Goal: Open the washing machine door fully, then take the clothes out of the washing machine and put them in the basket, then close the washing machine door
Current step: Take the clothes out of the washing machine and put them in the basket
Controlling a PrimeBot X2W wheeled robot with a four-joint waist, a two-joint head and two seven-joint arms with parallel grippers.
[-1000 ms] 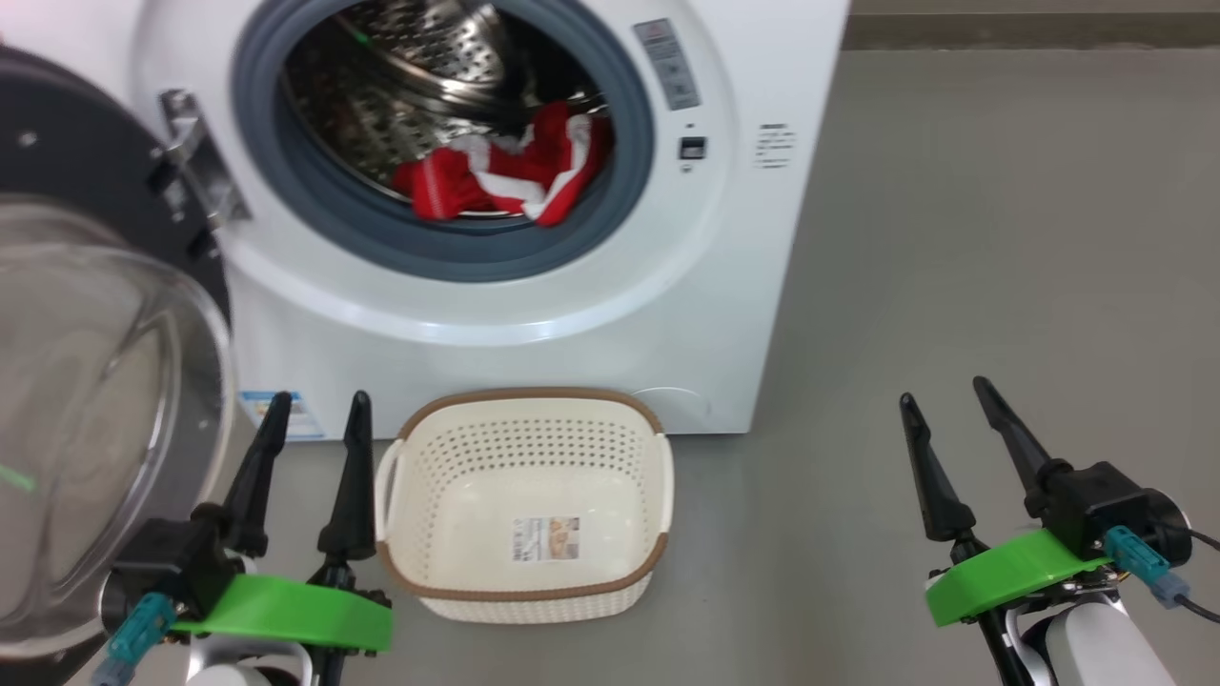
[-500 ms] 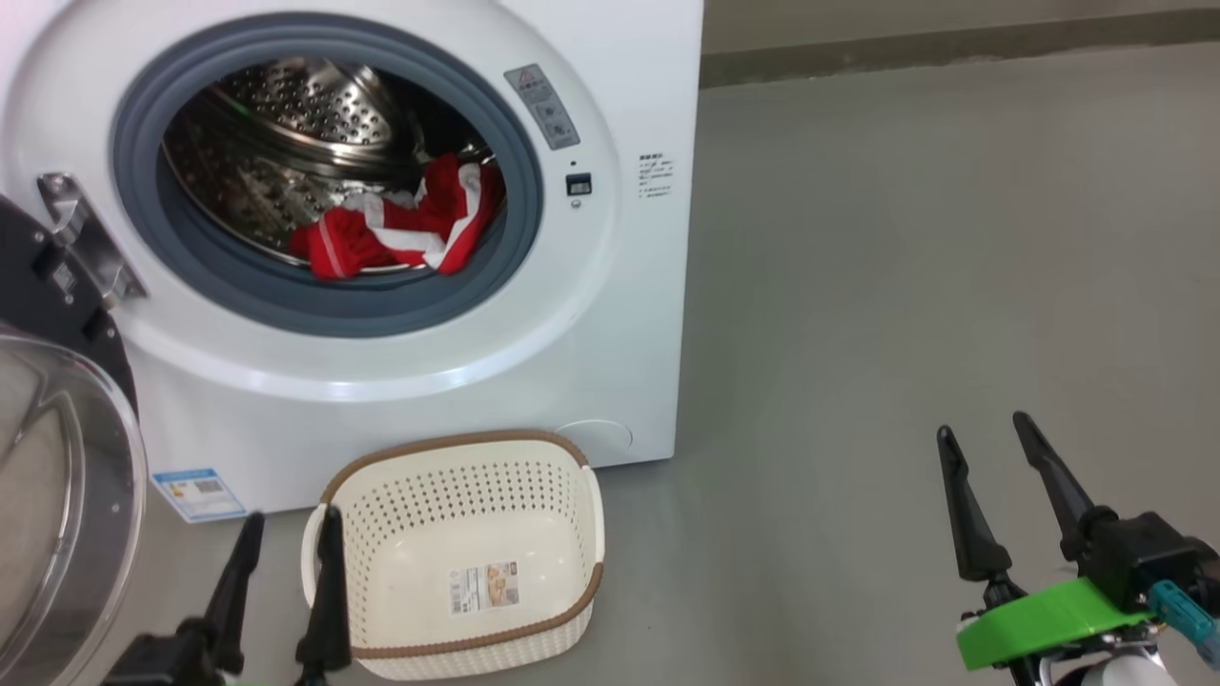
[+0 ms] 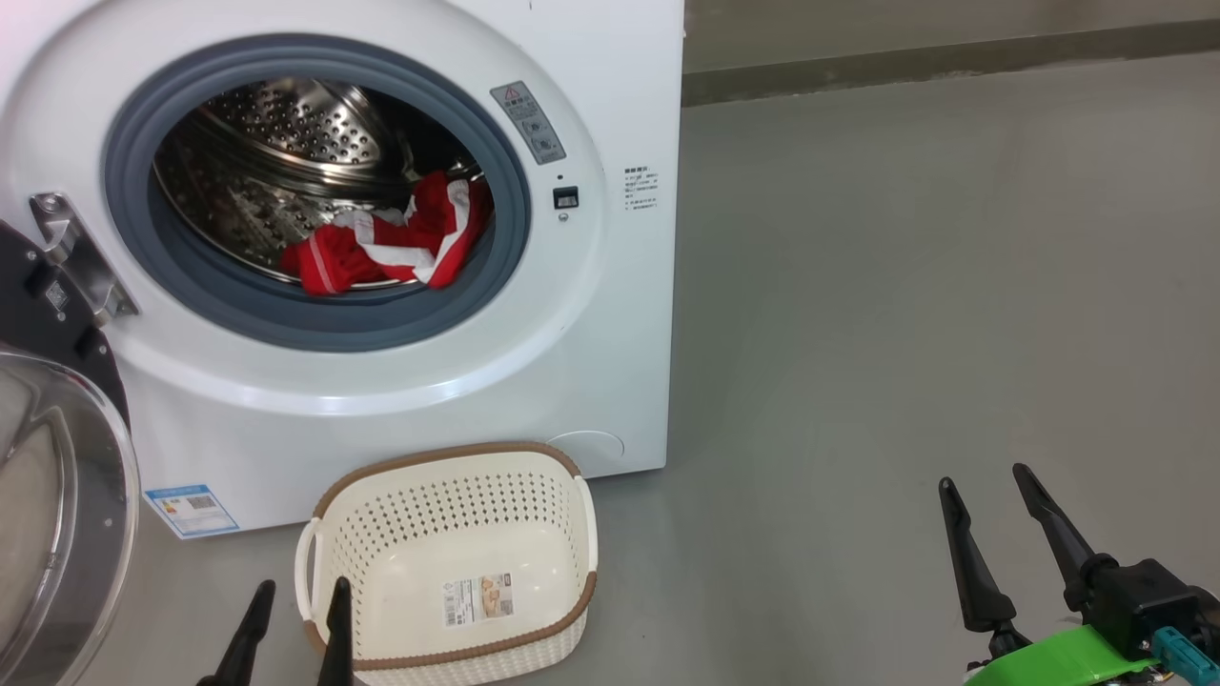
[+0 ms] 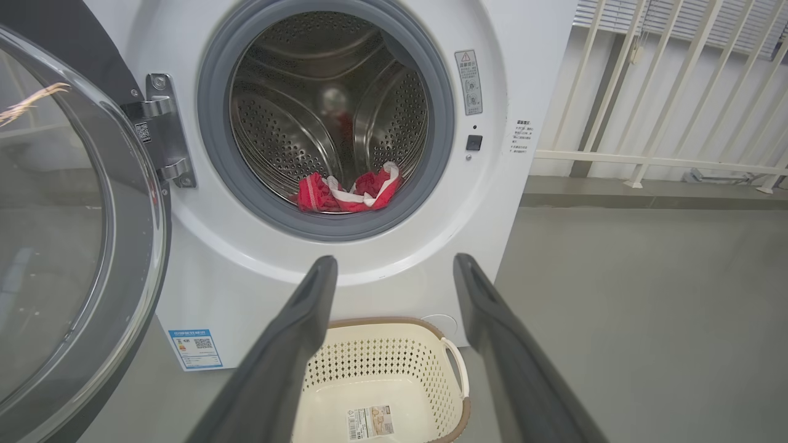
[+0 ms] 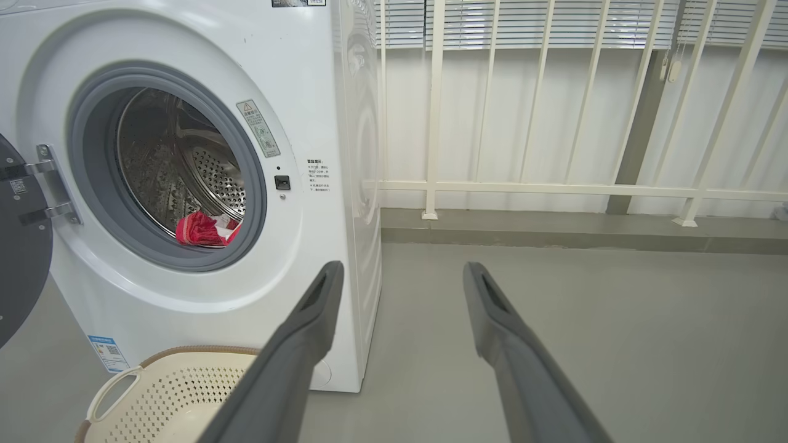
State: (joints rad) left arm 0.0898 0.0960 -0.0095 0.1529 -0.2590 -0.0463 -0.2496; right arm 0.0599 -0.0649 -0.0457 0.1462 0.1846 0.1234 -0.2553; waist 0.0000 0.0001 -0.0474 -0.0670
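Note:
The white washing machine (image 3: 610, 314) stands with its round door (image 3: 52, 495) swung open to the left, glass bowl facing me. Red clothes (image 3: 381, 250) with white stripes lie at the front lip of the steel drum; the same clothes (image 4: 348, 192) sit low in the left wrist view. The cream basket (image 3: 448, 562) sits on the floor right before the machine, holding nothing. My left gripper (image 3: 298, 593) is open at the bottom edge, just left of the basket. My right gripper (image 3: 982, 479) is open over bare floor at the lower right, well away from the machine.
Grey floor (image 3: 905, 305) stretches to the right of the machine. A white railing (image 5: 554, 184) with blinds behind it runs along a low kerb at the back. A blue label (image 3: 191, 510) marks the machine's lower left corner.
The head camera has tilted and turned, so the machine and basket sit further left and lower in the picture. Both grippers show lower in view, still open.

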